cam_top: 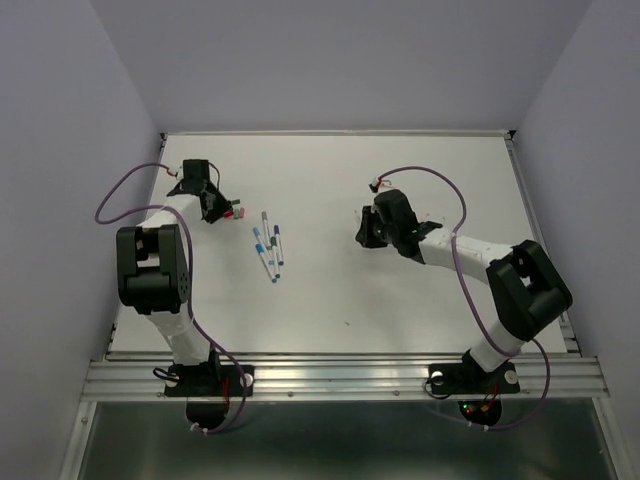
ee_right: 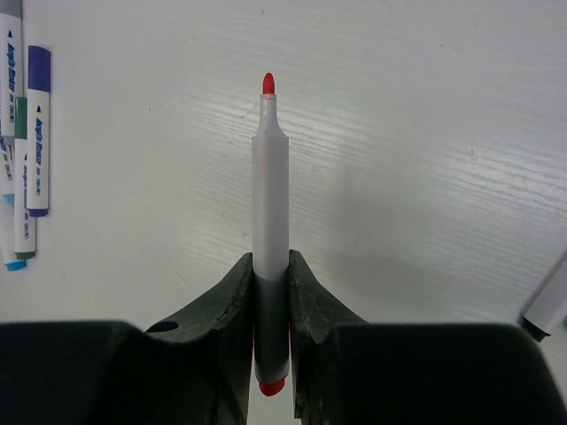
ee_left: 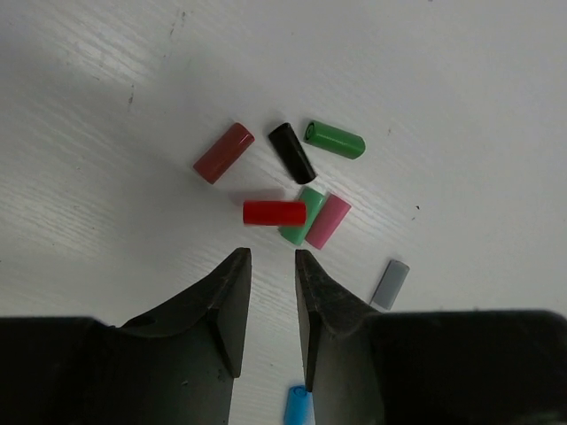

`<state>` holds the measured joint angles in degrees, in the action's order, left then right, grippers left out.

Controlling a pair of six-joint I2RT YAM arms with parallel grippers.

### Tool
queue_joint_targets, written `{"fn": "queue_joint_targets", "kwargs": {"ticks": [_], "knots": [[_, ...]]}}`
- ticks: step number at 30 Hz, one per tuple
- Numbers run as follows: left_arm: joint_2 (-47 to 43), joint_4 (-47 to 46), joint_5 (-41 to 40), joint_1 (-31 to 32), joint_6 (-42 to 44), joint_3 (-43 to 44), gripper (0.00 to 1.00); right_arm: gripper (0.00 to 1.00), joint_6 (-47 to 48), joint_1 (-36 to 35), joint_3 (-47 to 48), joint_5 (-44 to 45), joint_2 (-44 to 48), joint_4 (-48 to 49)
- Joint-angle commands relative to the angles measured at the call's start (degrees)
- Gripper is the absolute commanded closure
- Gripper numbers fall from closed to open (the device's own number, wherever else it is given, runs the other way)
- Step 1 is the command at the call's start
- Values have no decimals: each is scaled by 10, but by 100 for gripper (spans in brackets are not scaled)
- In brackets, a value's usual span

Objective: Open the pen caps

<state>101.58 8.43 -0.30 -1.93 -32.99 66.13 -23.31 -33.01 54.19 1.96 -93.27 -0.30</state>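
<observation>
The left gripper (ee_left: 273, 258) stands slightly parted and empty beside short coloured plastic caps (ee_left: 275, 212) near the white table's (ee_left: 461, 80) left edge. One blue cap (ee_left: 298, 405) is half hidden. The right gripper (ee_right: 270, 266) clamps an uncapped red-tipped grey pen (ee_right: 270, 168).

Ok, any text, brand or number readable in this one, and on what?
Blue print along the barrels of the pens at the left of the right wrist view: too blurred to read.
The red-tipped pen in the right pincer: no print showing.
The loose caps: unmarked.
</observation>
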Motion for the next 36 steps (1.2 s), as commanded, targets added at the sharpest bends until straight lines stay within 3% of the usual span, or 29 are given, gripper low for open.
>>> {"fn": "queue_joint_targets", "kwargs": {"ticks": [1, 15, 18, 19, 22, 27, 36], "knots": [[7, -10, -8, -1, 9, 2, 62, 99, 8, 7, 26, 3, -4, 5], [-16, -15, 24, -2, 10, -1, 57, 99, 8, 12, 15, 29, 14, 5], [-46, -18, 50, -2, 17, -9, 46, 99, -20, 17, 21, 83, 8, -28], [-67, -25, 56, -2, 21, -13, 35, 98, -27, 17, 27, 117, 5, -35], [-103, -35, 70, -2, 22, -24, 13, 95, -60, 23, 42, 165, -16, -67], [-175, -38, 69, -2, 21, -34, 4, 94, -85, 28, 73, 212, -60, -95], [-208, -39, 71, -2, 18, -36, 2, 92, -75, 45, 102, 236, -112, -125]]}}
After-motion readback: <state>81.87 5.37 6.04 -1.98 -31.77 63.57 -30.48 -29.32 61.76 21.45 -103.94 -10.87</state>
